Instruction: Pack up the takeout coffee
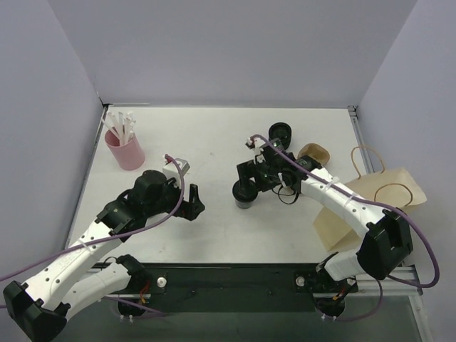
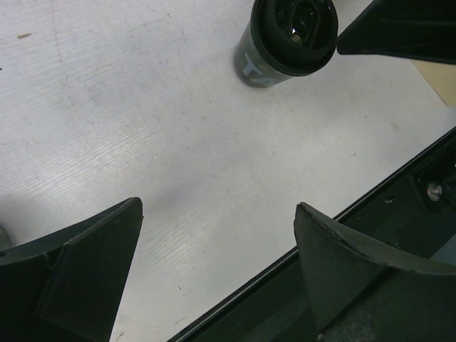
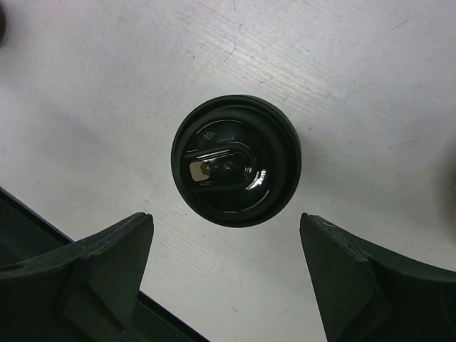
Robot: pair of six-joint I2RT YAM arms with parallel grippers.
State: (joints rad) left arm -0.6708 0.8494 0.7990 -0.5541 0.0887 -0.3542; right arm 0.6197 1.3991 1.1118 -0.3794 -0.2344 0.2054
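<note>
Standing: takeout coffee [image 3: 235, 160] on white table [image 1: 214, 135] | pale walls [image 1: 235, 50] | left tool [image 2: 217, 206], right tool [image 3: 224, 217] spread

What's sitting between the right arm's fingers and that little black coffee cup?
Nothing visible. The right arm's fingers stand open just above the takeout coffee, one on each side of it. The cup sits upright on the table, with only bare surface around its lid.

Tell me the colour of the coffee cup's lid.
The lid is glossy black; the right wrist view shows it best.
</note>
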